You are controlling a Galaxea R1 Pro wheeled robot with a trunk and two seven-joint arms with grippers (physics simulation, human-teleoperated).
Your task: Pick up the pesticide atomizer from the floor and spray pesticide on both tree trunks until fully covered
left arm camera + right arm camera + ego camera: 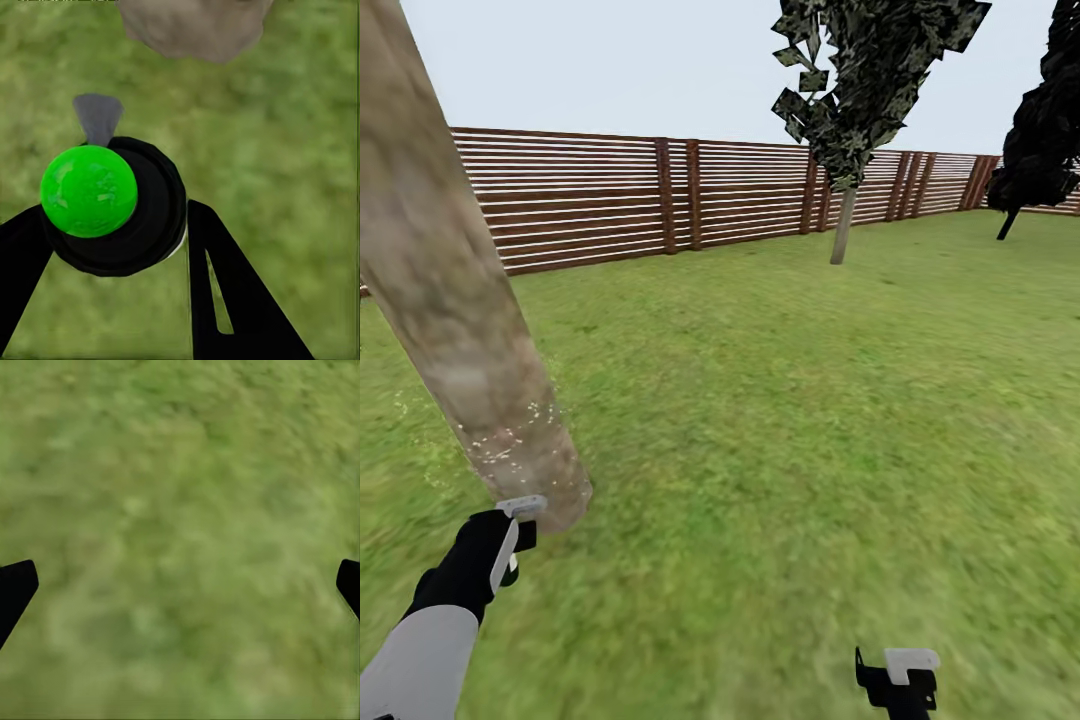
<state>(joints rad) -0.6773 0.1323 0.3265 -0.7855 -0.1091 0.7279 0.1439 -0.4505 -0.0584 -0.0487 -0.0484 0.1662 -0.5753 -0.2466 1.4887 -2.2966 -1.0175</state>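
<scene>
Left claw around pesticide atomizer, nozzle toward tree trunk.

Thick mottled grey-tan tree trunk flecked with tiny white pesticide specks — against blurred green grass lawn. Reddish-brown horizontal-slat wooden fence. Round black atomizer — bright green ball on top.

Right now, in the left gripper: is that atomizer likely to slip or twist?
Probably rigid: the pesticide atomizer keeps a clean round outline between the left gripper fingers. Its round, smooth-looking body could rotate in the grasp. Likely light, being small beside the tree trunk.
</scene>
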